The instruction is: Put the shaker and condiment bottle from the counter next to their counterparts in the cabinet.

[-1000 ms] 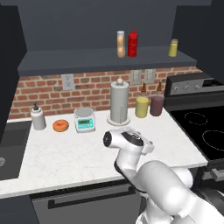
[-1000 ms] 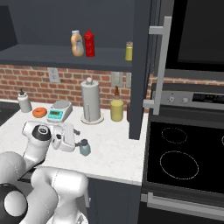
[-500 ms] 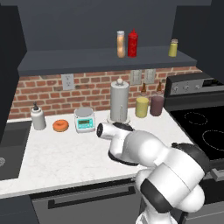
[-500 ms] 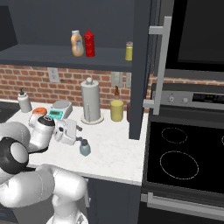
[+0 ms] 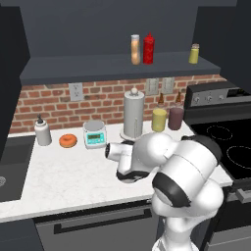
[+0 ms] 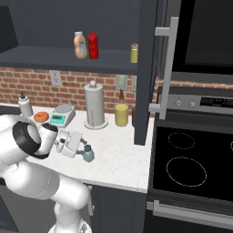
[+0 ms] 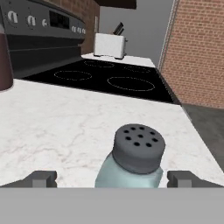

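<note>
The shaker, a squat blue-grey jar with a dark perforated cap, stands upright on the white marbled counter near its front edge. My gripper is open and low beside it. In the hand view the shaker sits between the two fingertips, untouched. The orange condiment bottle stands on the cabinet shelf right beside the red squeeze bottle. The yellow-green shaker is further right on the same shelf. In the left base view my own arm hides the blue-grey shaker.
A paper towel holder, a yellow jar and a dark jar line the brick wall. A scale, a donut and a soap bottle stand left. The stove lies right, and an open cabinet door hangs over the counter's end.
My arm has folded in and swung over the counter, keeping the open gripper close to the shaker. The shaker and the shelf bottles have not moved.
</note>
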